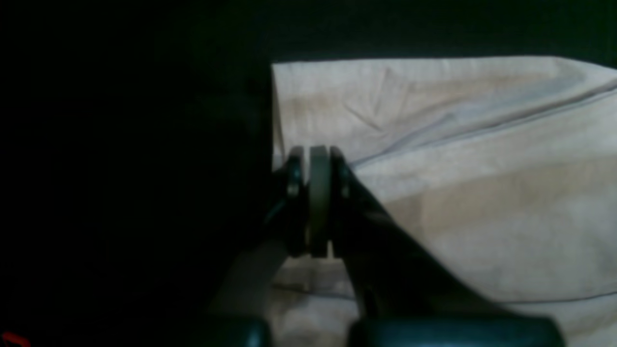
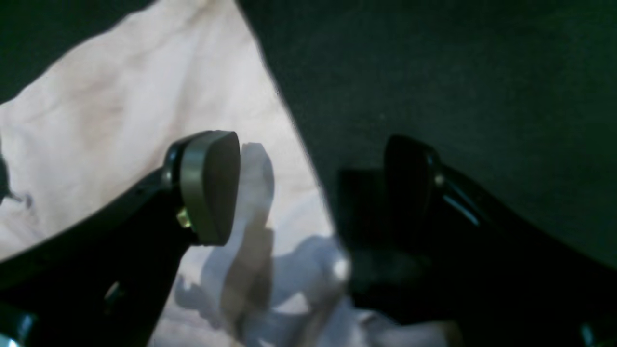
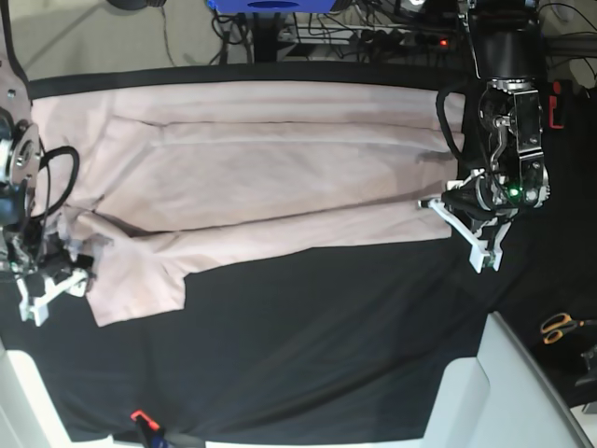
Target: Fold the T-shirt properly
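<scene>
The pale pink T-shirt (image 3: pixel 261 168) lies spread lengthwise across the black table cloth (image 3: pixel 326 327), with its lower band folded over. My left gripper (image 3: pixel 462 229) sits at the shirt's right end. In the left wrist view the left gripper (image 1: pixel 318 154) is shut at the edge of the T-shirt (image 1: pixel 482 193), and a fold line runs straight into its tips. My right gripper (image 3: pixel 56 285) is at the shirt's left end by the sleeve. In the right wrist view the right gripper (image 2: pixel 308 188) stands open over the edge of the T-shirt (image 2: pixel 120 96), holding nothing, with crumpled cloth under it.
Scissors (image 3: pixel 560 327) with orange handles lie at the right edge. A white surface (image 3: pixel 504 392) rises at the bottom right corner. A small red object (image 3: pixel 140 417) sits at the front edge. Cables and a blue box (image 3: pixel 270 5) crowd the back.
</scene>
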`<move>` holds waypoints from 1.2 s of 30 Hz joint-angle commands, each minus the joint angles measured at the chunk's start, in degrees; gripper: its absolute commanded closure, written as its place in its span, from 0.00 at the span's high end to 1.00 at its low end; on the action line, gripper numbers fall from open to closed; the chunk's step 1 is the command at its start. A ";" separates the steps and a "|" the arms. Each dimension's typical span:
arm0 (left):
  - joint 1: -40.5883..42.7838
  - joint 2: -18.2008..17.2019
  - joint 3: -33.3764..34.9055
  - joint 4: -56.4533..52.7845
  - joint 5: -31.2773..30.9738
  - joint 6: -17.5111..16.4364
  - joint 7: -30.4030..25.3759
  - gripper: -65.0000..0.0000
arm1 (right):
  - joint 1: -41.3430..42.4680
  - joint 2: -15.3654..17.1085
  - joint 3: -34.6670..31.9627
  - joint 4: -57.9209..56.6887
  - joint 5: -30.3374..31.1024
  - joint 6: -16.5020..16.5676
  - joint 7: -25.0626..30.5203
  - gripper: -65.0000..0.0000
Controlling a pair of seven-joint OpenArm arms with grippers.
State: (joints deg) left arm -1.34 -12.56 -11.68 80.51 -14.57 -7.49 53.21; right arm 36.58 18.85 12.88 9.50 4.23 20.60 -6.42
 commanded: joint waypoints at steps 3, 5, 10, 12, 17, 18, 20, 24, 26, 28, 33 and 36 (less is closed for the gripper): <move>-0.81 -0.67 -0.23 1.03 0.02 0.06 -0.86 0.00 | 0.83 0.27 -0.01 0.48 0.39 0.37 1.01 0.68; -0.81 -0.67 -0.23 1.03 0.11 0.06 -0.86 0.00 | 0.65 -0.26 -0.01 0.57 0.39 0.37 1.01 0.68; -0.81 -0.67 -0.32 1.03 0.19 0.06 -0.86 0.00 | 0.65 -0.52 -0.09 0.57 0.39 0.54 0.83 0.64; -0.81 -0.67 -0.32 1.03 0.19 0.06 -0.86 0.00 | 0.74 -0.61 -0.09 0.57 0.39 0.81 0.83 0.53; -0.81 -0.67 -0.23 0.94 0.19 0.06 -0.86 0.00 | 0.92 -0.61 -4.58 0.83 0.39 0.81 1.10 0.29; -0.81 -0.67 -0.23 0.94 0.19 0.06 -0.86 0.00 | 0.92 -0.61 -5.54 1.80 0.39 0.81 1.10 0.27; -0.81 -0.67 -0.23 0.94 0.19 0.06 -0.86 0.00 | 0.57 -0.61 -6.69 3.91 0.39 0.81 1.01 0.22; -0.81 -0.67 -0.23 0.76 0.28 0.06 -0.86 0.00 | 0.65 -0.61 -6.95 4.53 0.39 0.81 1.01 0.07; -0.81 -0.67 -0.23 0.94 0.28 0.06 -0.86 0.00 | 0.92 -0.52 -7.04 4.61 0.39 0.81 1.01 0.03; -0.81 -0.67 -0.23 0.94 0.28 0.06 -0.86 0.00 | 1.18 -0.52 -7.04 5.32 0.30 0.81 0.83 0.02; -1.34 -0.67 -0.23 0.94 0.28 0.06 -0.86 0.00 | -0.23 -0.52 -7.13 13.05 0.30 0.89 -4.35 0.01; -2.22 -0.76 -0.32 1.03 0.28 0.06 -0.86 0.00 | -1.28 -0.43 -7.13 19.91 0.30 0.89 -9.01 0.01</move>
State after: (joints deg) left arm -2.26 -12.58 -11.75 80.47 -14.52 -7.49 53.34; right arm 33.56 17.43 5.72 28.73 4.08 21.45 -16.88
